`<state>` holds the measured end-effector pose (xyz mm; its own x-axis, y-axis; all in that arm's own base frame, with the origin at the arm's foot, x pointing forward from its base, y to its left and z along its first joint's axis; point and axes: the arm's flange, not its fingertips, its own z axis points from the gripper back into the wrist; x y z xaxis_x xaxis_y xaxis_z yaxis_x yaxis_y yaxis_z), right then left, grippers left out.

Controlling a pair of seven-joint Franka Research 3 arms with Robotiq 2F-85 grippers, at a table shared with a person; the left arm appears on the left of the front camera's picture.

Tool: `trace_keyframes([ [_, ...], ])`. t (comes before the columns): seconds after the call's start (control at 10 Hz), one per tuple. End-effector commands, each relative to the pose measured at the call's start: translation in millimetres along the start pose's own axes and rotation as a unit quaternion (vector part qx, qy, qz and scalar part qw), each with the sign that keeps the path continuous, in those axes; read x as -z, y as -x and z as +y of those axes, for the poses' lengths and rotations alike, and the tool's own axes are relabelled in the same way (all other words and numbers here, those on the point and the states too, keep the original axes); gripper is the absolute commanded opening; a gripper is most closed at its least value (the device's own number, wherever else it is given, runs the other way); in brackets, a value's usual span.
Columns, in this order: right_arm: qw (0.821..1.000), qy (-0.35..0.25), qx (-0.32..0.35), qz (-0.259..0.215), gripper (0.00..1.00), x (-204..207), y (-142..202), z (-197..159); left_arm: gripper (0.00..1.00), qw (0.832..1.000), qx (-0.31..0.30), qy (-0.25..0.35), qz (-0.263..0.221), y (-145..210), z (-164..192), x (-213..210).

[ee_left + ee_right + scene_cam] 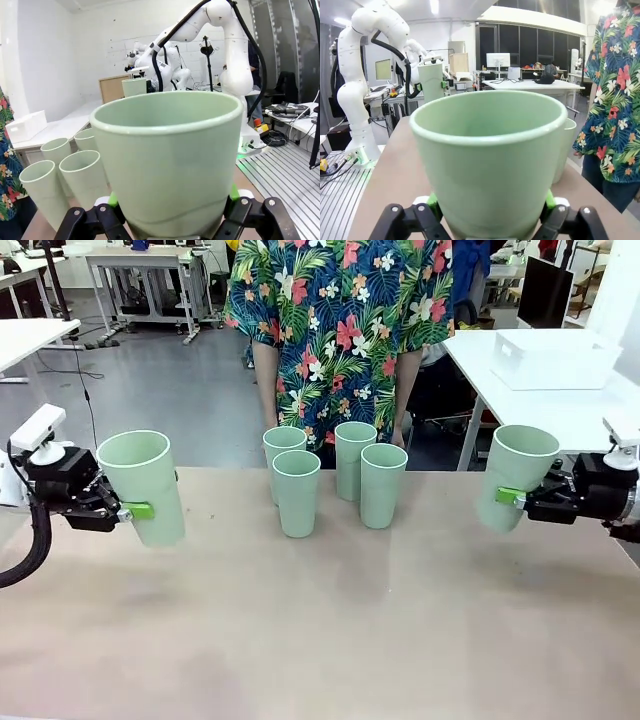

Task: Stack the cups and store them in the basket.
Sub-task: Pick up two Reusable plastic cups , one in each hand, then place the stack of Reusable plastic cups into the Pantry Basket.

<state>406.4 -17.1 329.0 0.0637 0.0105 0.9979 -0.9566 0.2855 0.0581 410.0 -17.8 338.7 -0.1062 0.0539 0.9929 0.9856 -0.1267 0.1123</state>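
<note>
Facing across the table (320, 640), the left hand (140, 508) at 9 o'clock pinches one cup (143, 480), the right hand (510, 496) at 3 o'clock a second cup (515, 470); four standing cups (297, 495) cluster at 12 o'clock, the basket (555, 360) at 2 o'clock on a white table (560, 412). Left wrist: green pads (113, 199) clamp the cup's sides, standing cups at 9 o'clock. Right wrist: pads clamp its cup likewise.

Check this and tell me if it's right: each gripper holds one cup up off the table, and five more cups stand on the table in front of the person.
Not quite. The front view shows four cups standing on the table in front of the person, not five. The rest holds: the left gripper holds a raised cup and the right gripper holds another cup.
</note>
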Motion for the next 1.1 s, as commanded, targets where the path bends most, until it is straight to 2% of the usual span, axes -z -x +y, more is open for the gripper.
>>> trace_keyframes([
  [0.0, 1.000, 0.006, 0.021, 0.004, 0.85, 2.3, -5.4, 2.4, 0.85, 1.000, 0.005, -0.011, -0.003, -4.2, 1.5, 1.9],
  [0.2, 1.000, 0.009, 0.015, -0.015, 0.85, -0.3, -5.8, 2.1, 0.85, 1.000, 0.008, -0.015, -0.002, -3.3, 6.7, 5.9],
  [0.3, 1.000, 0.000, 0.009, 0.000, 0.85, -0.1, 0.1, 0.0, 0.85, 1.000, 0.002, -0.002, 0.001, -1.5, 1.6, 0.0],
  [1.0, 1.000, 0.000, 0.009, 0.000, 0.85, -0.1, 0.1, 0.0, 0.85, 1.000, 0.002, -0.002, 0.001, -1.5, 1.6, 0.0],
])
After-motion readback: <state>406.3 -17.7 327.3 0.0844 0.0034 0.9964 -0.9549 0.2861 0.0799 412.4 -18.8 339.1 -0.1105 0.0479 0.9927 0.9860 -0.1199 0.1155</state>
